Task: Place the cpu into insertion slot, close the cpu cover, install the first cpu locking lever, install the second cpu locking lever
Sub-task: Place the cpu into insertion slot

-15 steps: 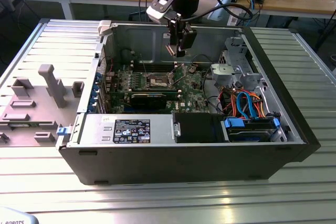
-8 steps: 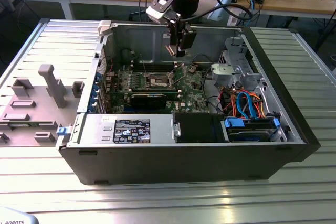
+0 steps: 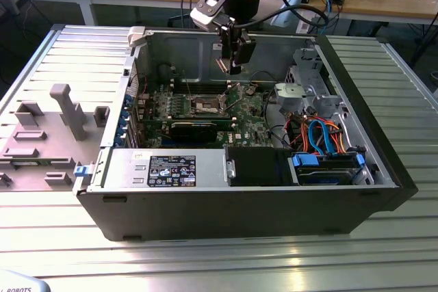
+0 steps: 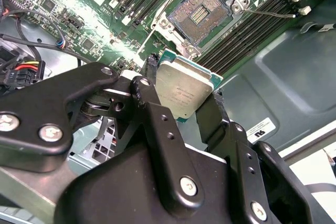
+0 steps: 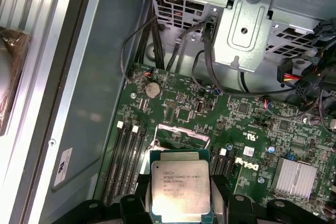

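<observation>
Insertion is not yet done: the black two-fingered hand [image 3: 235, 66] clamps the flat square silvery-grey cpu [image 5: 180, 186] by its edges, above the green board [image 4: 105, 24], near the bare dark square insertion slot [image 4: 202, 11].

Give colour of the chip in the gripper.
The chip has a silvery-grey top, green edge; best in first wrist view.

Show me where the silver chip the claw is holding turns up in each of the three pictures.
Exterior view: the cpu is a pale sliver at the gripper tip, above the green circuit board.
Second wrist view: cpu clamped between the black fingers, insertion slot beyond.
First wrist view: cpu face-on, over the board.
Shared landmark: the green circuit board.
</observation>
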`<state>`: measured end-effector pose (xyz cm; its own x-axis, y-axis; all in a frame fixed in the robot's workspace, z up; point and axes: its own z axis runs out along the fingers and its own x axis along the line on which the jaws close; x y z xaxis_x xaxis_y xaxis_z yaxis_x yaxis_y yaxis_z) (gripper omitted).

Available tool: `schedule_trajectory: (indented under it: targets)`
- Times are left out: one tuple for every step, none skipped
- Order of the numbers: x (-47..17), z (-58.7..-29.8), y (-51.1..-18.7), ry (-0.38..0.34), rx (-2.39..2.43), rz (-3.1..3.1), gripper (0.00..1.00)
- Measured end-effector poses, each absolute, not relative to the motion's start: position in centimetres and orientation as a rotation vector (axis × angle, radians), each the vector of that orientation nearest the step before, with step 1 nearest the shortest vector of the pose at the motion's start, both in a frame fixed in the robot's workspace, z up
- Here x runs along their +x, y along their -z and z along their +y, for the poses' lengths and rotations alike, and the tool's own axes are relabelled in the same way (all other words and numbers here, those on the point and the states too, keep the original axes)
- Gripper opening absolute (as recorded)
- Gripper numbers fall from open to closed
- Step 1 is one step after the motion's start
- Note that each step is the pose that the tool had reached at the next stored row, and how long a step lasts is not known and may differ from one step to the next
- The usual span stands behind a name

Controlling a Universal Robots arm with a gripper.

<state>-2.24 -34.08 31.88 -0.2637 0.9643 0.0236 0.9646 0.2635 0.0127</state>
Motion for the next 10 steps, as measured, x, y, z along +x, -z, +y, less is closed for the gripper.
schedule_trajectory:
  targets:
    - [-2.24, -34.08, -31.88, 0.038, -1.901, -2.487, 0.54]
    - [-2.24, -34.08, -31.88, 0.038, -1.903, -2.486, 0.54]
    - [-2.24, -34.08, -31.88, 0.038, -1.904, -2.485, 0.54]
    - [-2.24, -34.08, -31.88, 0.038, -1.905, -2.484, 0.54]
    - [-2.24, -34.08, -31.88, 0.038, -1.906, -2.483, 0.54]
    - [-2.24, -34.08, -31.88, 0.038, -1.906, -2.483, 0.54]
    - [-2.24, -34.08, -31.88, 0.038, -1.908, -2.482, 0.54]
    - [-2.24, -34.08, -31.88, 0.038, -1.908, -2.481, 0.54]
    - [-2.24, -34.08, -31.88, 0.038, -1.91, -2.48, 0.54]
    - [-2.24, -34.08, -31.87, 0.038, -1.911, -2.48, 0.54]
